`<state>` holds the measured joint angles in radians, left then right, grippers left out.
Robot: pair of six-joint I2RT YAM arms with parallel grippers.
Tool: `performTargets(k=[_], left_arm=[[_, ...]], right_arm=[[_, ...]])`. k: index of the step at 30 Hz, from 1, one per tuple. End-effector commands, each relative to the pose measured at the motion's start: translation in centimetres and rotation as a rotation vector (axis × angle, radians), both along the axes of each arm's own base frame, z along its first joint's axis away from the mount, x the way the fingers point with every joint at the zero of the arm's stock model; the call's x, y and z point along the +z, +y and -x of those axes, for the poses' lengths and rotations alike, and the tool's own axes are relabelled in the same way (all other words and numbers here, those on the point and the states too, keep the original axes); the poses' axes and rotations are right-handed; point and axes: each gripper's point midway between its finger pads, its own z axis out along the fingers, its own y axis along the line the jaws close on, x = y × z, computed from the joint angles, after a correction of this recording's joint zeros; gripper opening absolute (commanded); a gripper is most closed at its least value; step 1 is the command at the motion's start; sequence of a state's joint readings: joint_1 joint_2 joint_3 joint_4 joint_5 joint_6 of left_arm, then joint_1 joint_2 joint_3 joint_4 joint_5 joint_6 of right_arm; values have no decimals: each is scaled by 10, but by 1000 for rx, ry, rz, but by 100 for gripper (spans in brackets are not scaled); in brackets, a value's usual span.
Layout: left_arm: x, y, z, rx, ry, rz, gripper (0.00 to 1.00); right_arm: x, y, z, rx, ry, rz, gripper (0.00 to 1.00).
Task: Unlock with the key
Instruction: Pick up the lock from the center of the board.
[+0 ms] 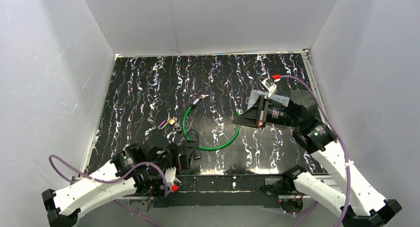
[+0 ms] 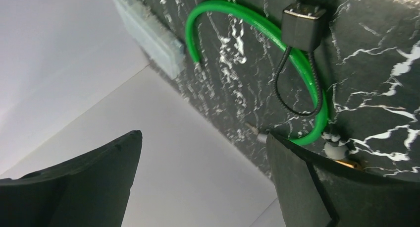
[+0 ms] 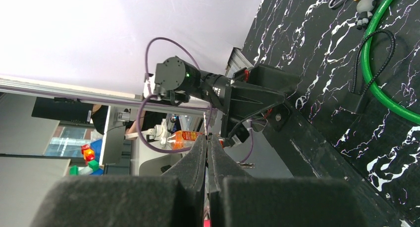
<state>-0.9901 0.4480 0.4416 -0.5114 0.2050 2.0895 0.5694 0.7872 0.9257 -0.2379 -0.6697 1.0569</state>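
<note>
As things lie on the mat (image 1: 138,88): the green cable (image 2: 313,83) curls mid-frame in the top view. One tip is bare and free by the right gripper. It reads as already drawn out of the lock, though the seat is too small to confirm.
Lock body (image 2: 303,25): the grey cylinder on the cable's upper-centre end in the top view, flat on the mat. A black cord (image 2: 277,85) loops from a separate black box just beside the cable.
Small brass padlock with a grey trinket: left of centre in the top view, just beside the cable's left bend, with no finger on it. Whether a key sits in the keyhole cannot be told.
Left gripper (image 2: 202,138): lower left of the top view, near the black box. Fingers (image 2: 99,177) are spread wide with nothing between them and touching nothing, probably to stay off the box.
Right gripper (image 3: 206,150): right of centre in the top view, pointing left toward the cable's right end. Fingers (image 3: 193,167) are pressed flat together and hold nothing.
Likely stage: near done, with both arms standing off so the cable lies undisturbed.
</note>
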Motion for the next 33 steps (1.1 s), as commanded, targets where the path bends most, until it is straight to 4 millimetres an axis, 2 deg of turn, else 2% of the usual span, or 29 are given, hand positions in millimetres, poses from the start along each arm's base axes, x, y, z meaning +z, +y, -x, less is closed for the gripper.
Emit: performTargets(k=[1,5,10,17,23,27,33], left_arm=[[-7,11,22,-11,233,-166,98],[-18,10,29,17,411,-305,98],[-32,26,33,-4,527,-486,98],[-53,13,35,-117,612,-529,98],[-65,-11,30,-152,667,-494,98],[-70,-23,20,-130,700,-490,98],[-87,-25,7,-130,716,-550,98]], right_arm=[[16,-2,4,21,-62,-28,1],[23,-5,5,13,-83,-28,1],[32,-9,7,13,-104,-37,1],[38,-13,4,20,-107,-48,1],[39,-18,4,19,-111,-46,1],[42,-21,7,12,-129,-50,1],[40,-24,9,10,-143,-33,1]])
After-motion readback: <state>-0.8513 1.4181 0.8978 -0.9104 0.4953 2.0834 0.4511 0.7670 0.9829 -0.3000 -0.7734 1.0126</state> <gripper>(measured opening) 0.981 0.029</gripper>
